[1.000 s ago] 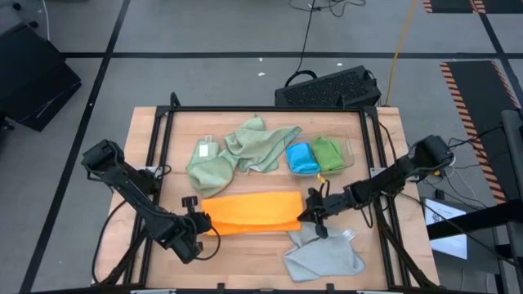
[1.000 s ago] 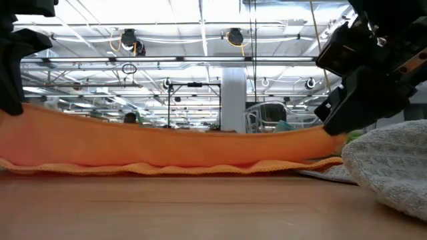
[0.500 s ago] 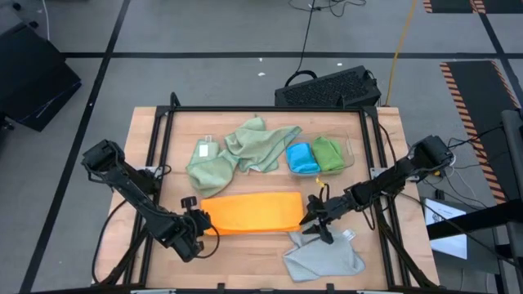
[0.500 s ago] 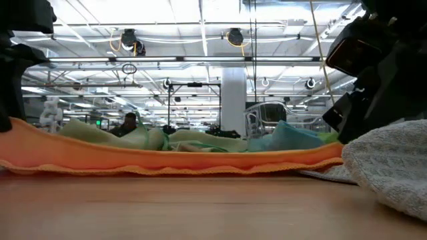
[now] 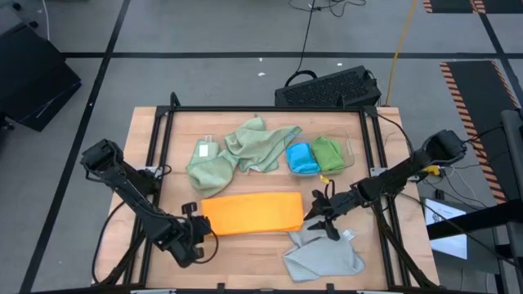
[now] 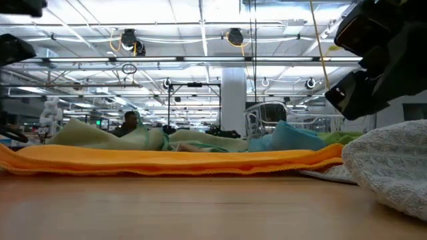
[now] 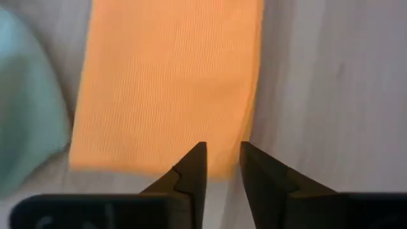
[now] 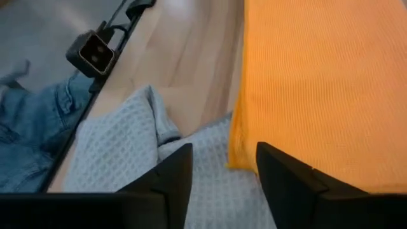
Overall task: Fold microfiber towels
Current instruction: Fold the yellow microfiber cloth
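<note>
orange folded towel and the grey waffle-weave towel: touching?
Touching. The right wrist view shows the folded orange microfiber towel with its corner lying on the light grey waffle-weave towel; the high view shows the same overlap.

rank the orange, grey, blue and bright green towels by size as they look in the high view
1. orange towel, folded flat
2. grey towel, crumpled
3. blue towel and bright green towel: bundled, too alike to rank

Bright, even overhead light; ceiling lamps (image 6: 230, 37) glare in the low view. The left wrist view is soft. Its dark fingers (image 7: 191, 172) are blurred, and the near worktop (image 6: 200, 207) is out of focus.
</note>
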Available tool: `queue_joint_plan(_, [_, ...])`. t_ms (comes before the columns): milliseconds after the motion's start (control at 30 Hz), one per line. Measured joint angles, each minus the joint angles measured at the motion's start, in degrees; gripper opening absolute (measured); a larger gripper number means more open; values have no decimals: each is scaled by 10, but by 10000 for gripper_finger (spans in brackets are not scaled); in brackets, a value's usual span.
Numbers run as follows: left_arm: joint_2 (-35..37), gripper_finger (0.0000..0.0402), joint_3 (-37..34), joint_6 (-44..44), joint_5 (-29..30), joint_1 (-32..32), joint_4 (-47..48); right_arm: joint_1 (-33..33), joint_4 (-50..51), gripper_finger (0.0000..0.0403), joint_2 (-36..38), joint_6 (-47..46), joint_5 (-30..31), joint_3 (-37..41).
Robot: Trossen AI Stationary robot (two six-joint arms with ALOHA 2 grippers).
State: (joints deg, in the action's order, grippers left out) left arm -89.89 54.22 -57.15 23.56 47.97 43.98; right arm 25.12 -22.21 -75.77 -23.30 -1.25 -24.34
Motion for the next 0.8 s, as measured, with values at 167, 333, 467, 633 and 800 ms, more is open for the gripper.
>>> queue_joint_plan(167, [0, 50, -12, -18, 11, 6, -51, 0, -2, 122, 0, 35, 7, 0])
queue_joint_plan(333, [0, 7, -13, -20, 46, 0, -35, 0, 10, 95, 0, 71, 92, 0])
queue_joint_plan(467, [0, 16, -13, 30, 97, -42, -41, -8, 31, 95, 0, 98, 147, 0])
queue_joint_plan(633, [0, 68, -13, 164, 109, -119, -140, -20, 58, 124, 0, 105, 146, 0])
queue_joint_plan(800, [-26, 124, -12, 399, 88, -181, -386, -27, 77, 156, 0, 106, 147, 0])
